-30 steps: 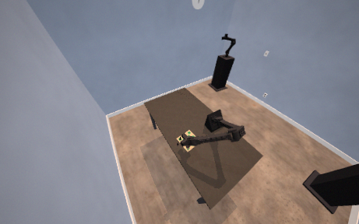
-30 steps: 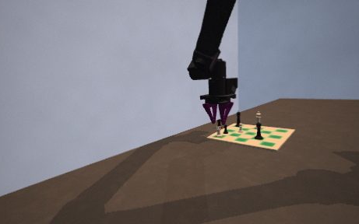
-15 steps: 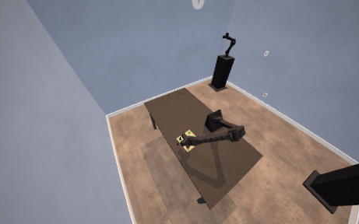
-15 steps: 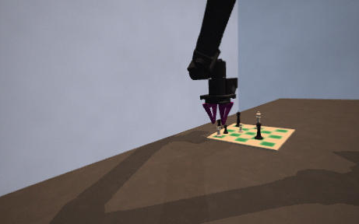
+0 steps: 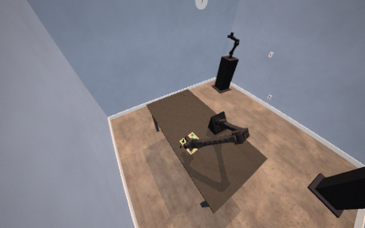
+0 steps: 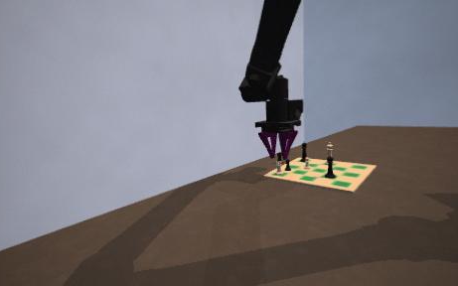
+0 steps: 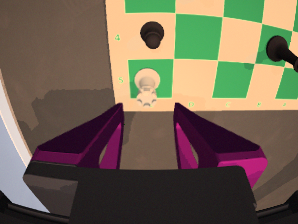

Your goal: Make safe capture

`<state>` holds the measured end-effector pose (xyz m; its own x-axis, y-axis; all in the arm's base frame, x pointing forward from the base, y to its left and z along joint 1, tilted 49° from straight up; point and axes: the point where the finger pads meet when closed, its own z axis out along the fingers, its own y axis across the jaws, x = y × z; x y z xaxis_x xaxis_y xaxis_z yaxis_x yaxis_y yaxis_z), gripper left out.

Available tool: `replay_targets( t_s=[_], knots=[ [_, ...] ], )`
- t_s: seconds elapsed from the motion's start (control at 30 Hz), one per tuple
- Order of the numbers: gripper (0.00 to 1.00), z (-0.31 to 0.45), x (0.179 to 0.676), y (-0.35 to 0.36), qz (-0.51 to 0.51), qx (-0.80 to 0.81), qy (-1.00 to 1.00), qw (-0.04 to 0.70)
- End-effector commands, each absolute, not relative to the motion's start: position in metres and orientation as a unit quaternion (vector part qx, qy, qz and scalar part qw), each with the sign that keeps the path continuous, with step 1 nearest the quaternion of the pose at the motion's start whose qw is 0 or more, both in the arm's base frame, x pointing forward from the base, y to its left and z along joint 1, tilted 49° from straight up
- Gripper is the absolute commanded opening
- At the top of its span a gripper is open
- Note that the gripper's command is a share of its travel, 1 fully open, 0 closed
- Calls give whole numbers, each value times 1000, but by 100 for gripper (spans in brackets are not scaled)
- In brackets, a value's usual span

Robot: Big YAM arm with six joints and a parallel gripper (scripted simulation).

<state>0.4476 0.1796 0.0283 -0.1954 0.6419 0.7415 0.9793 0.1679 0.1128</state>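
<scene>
The empty, part-open hand [image 7: 148, 137] hovers beside the board's [image 7: 200, 76] corner white rook [image 7: 147, 84].

White rook [image 7: 147, 84] upright on green corner square, black pawn [image 7: 152, 34] adjacent.

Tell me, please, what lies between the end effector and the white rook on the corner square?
Nothing: in the wrist view, only bare board edge separates the open end effector from the white rook.
</scene>
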Motion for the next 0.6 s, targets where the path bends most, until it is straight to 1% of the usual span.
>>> replay_targets(
  t_s=[0.0,0.57],
  knots=[
    [36,31,452,183,-303,-571,-711,276],
    [36,39,459,184,-308,-569,-712,270]
  ],
)
